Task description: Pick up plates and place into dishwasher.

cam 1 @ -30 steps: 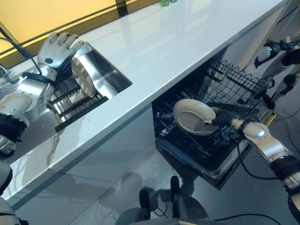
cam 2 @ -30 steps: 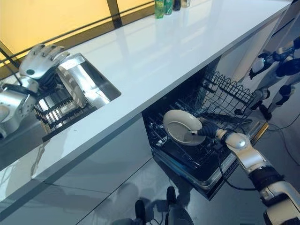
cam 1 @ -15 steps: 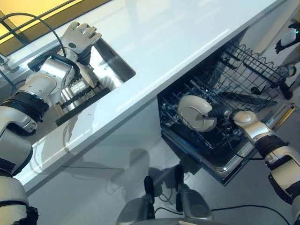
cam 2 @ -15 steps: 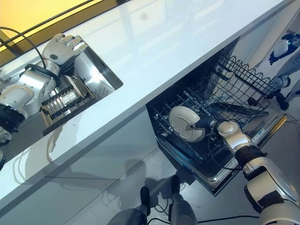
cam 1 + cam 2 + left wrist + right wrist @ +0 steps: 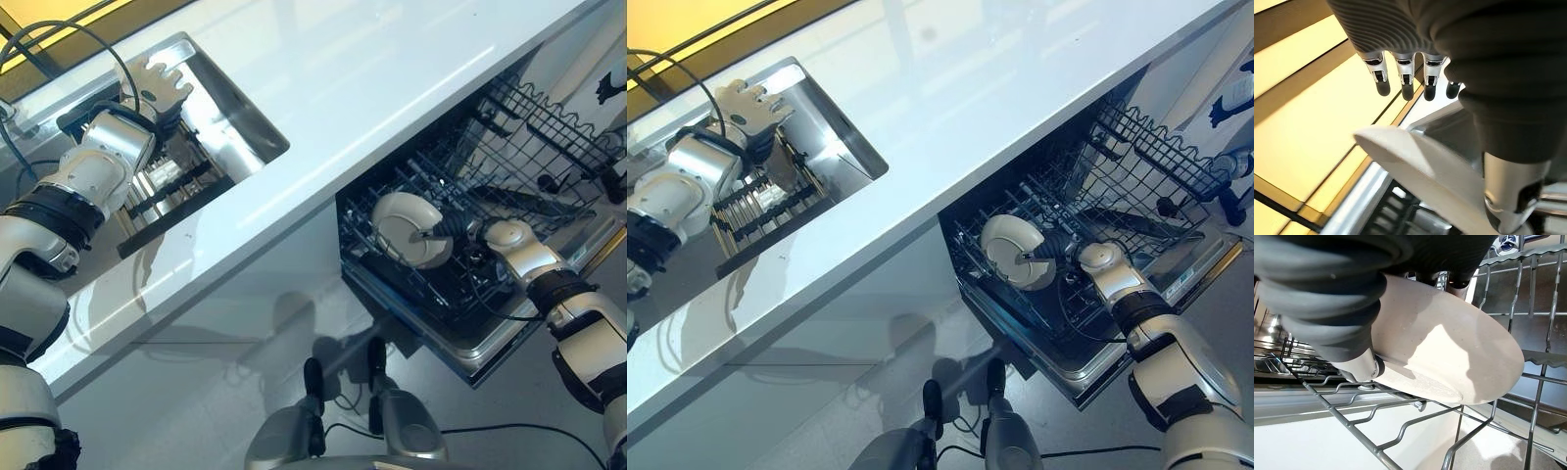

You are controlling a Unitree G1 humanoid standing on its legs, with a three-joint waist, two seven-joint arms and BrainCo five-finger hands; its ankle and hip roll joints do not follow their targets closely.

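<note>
My right hand pinches cream plate on edge in dishwasher lower rack, tines close both sides. Left hand, fingers straight, over second plate in sink.

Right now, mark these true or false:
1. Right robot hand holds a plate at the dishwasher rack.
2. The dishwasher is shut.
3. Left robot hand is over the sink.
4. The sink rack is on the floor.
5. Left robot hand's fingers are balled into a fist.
1. True: the right robot hand grips a plate on edge among the wires of the lower rack.
2. False: the dishwasher is open, racks pulled out.
3. True: the left robot hand is above the sink, by a plate standing there.
4. False: the dish rack sits in the sink.
5. False: its fingers are extended.
</note>
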